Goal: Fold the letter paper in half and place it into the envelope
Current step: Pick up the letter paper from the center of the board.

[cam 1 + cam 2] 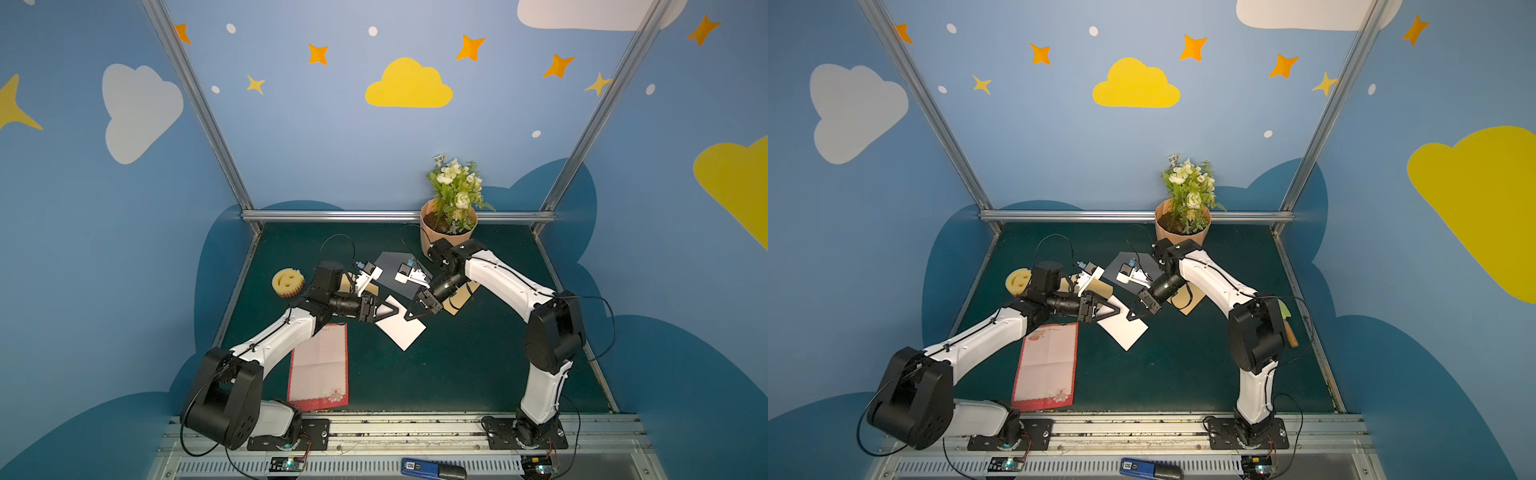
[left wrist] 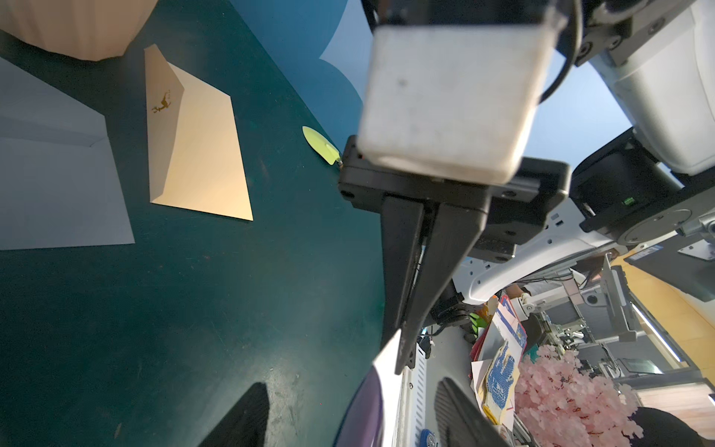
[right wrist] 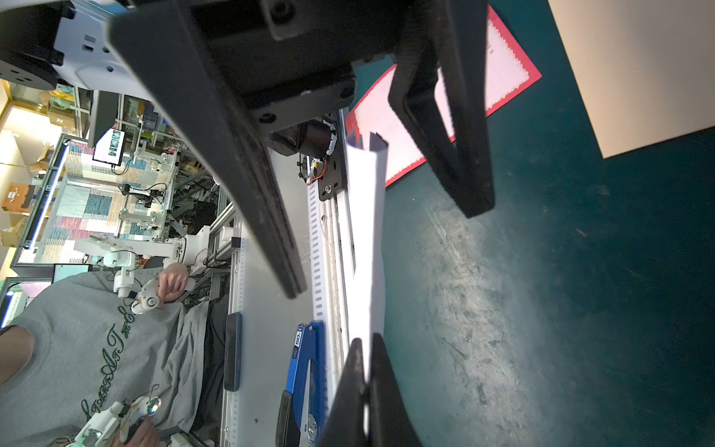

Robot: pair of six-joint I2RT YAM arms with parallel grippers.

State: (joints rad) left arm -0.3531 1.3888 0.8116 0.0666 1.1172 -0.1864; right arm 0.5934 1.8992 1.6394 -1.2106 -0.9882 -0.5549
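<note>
Fold step judged in hand. Doubled white paper (image 1: 405, 336) is clamped by the right gripper (image 1: 409, 316), jaws shut. The left gripper (image 1: 395, 311) sits around its other edge, jaws open. Next: left grip required before envelope (image 2: 193, 143).

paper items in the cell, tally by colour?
White sheet: 1
Red-bordered sheet: 1
Grey envelope: 1
Tan: 2 (deer-print envelope, plain tan piece)
Total: 5
</note>
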